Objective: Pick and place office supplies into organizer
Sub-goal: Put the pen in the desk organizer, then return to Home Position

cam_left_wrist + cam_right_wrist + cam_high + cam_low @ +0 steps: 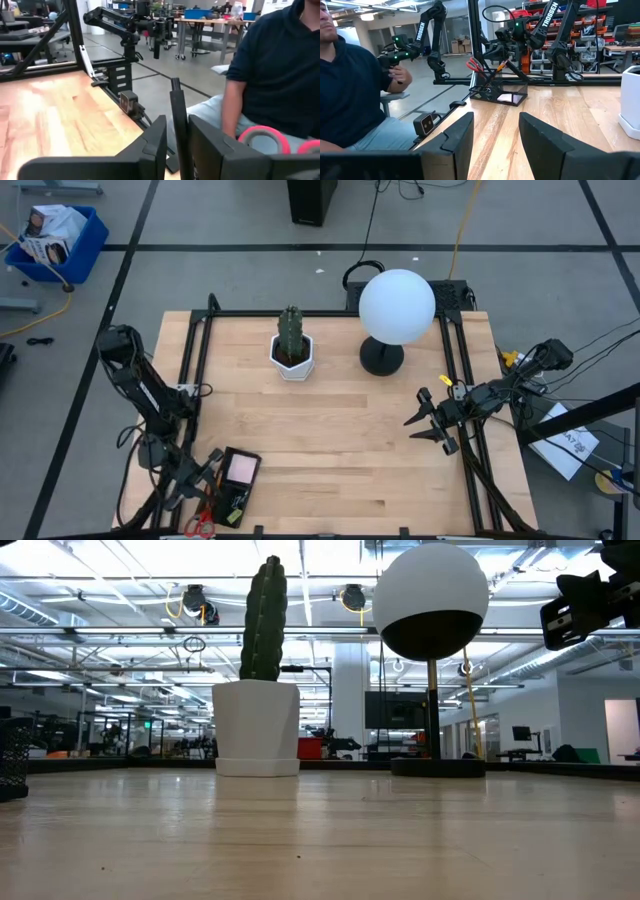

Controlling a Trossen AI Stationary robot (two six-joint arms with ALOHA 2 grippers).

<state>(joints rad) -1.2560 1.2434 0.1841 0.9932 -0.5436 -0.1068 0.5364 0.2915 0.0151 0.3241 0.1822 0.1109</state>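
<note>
The black mesh organizer [238, 480] sits at the table's near left corner and holds a pink sticky-note pad [241, 470]. Red-handled scissors [475, 65] and an orange pencil [501, 65] stick up from its tall compartment. My left gripper [207, 472] points level beside that compartment. Its fingers stand slightly apart on either side of a thin dark pen [177, 115], which stands upright. The scissors' red handles [262, 139] show just beyond. My right gripper [425, 425] waits open at the table's right side, holding nothing. My left gripper has the upright pen's shaft [180, 145] between its two level fingers. A thin slit shows between the pen and one finger [155, 145]. I cannot tell whether the other finger touches the pen.
A cactus in a white pot [292, 350] and a white globe lamp [396, 310] stand at the far middle of the table. Bare wood lies between them and the organizer. A person in a dark top [280, 65] sits just past the table's near edge.
</note>
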